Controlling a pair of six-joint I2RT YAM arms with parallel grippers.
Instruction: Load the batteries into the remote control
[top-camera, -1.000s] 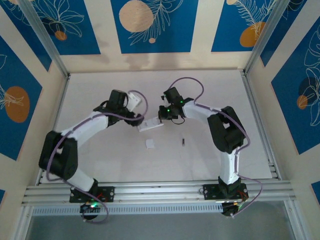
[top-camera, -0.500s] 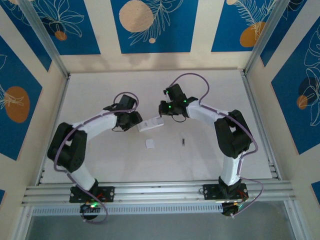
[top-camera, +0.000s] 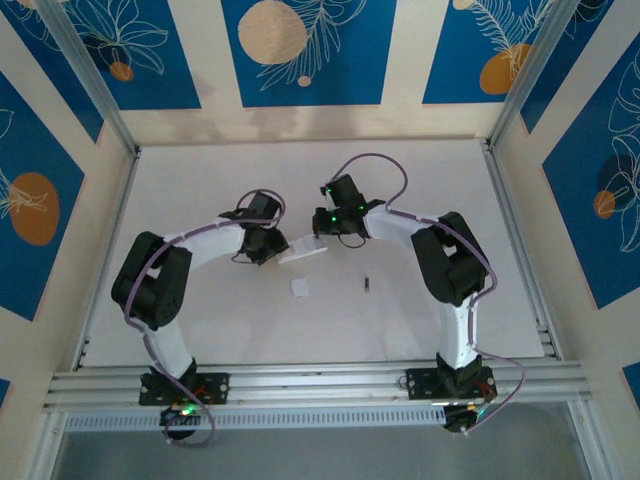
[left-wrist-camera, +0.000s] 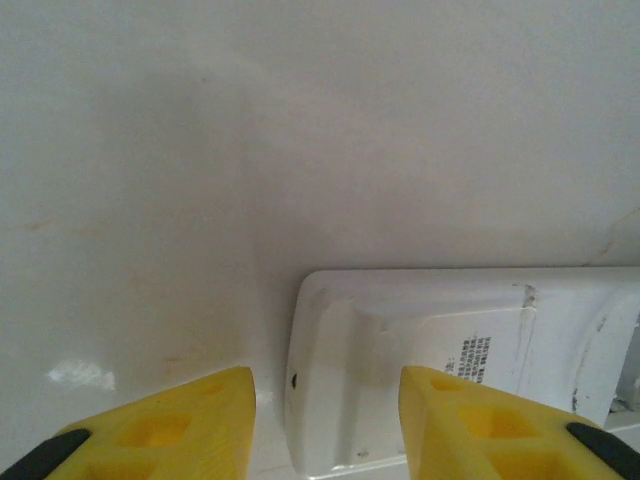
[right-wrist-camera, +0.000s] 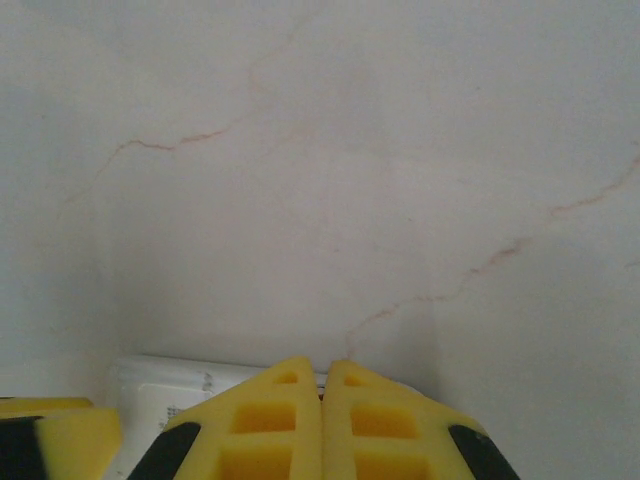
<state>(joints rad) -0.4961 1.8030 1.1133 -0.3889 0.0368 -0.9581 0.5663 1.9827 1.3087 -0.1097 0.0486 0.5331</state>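
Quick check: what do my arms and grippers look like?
The left arm and right arm are white shells with black joints, each carrying a looping purple cable. A green light glows near the right wrist. The left gripper and right gripper have yellow wedge fingers with moulded pockets and black patches.

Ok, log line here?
left jaws open at small white flat remote end | right jaws shut near other end | thin dark-grey battery on table

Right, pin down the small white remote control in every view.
Top external: small white flat rectangular remote control, near the table's centre.
Left wrist: lower right, back side up.
Right wrist: bottom left.
Shared landmark: the white table beneath it.
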